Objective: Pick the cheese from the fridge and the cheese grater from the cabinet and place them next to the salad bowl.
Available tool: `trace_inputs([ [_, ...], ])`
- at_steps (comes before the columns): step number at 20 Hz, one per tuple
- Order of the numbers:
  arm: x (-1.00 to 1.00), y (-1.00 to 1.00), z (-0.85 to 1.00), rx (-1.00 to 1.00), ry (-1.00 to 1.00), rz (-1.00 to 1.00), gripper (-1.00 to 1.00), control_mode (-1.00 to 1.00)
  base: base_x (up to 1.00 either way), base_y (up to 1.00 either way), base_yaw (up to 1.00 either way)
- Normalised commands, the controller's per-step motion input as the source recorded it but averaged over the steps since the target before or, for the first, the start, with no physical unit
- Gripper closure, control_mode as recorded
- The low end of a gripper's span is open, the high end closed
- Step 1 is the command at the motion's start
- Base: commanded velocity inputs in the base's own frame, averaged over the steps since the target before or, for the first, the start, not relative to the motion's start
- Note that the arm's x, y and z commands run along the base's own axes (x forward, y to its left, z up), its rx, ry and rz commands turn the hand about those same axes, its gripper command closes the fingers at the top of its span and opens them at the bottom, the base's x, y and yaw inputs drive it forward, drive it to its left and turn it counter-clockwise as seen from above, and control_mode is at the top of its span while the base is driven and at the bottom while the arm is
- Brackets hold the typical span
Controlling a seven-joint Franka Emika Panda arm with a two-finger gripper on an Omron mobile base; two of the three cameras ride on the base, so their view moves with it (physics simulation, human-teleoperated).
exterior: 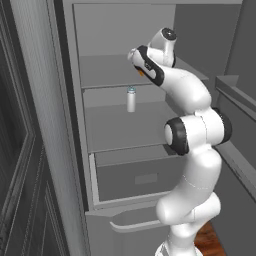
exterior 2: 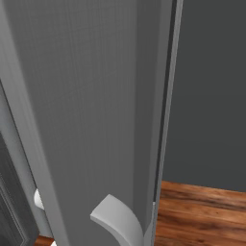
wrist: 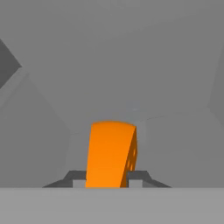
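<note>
gripper clamped on the cheese, dark fingertips pressed to both flanks of the wedge, up at the fridge's upper shelf. cheese sits low between the tips, most of it sticking out past them. risk: narrow bite on a small smooth wedge, so a fast swing out or a knock on the fridge door could twist it loose. cheese is glossy orange with holes on one side. small pale bottle one shelf lower. fridge interior flat matte grey.
</note>
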Motion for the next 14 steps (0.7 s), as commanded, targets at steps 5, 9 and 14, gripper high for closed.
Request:
trace_inputs([
  [5,-0.46,0.07,0.0,0.04,-0.01,0.0,1.0,-1.0,0.0,0.0,0.0],
  [9,-0.53,0.03,0.09,0.02,0.0,0.0,1.0,-1.0,0.0,0.0,0.0],
  [14,-0.54,0.06,0.11,0.0,0.0,0.0,1.0,-1.0,0.0,0.0,0.0],
])
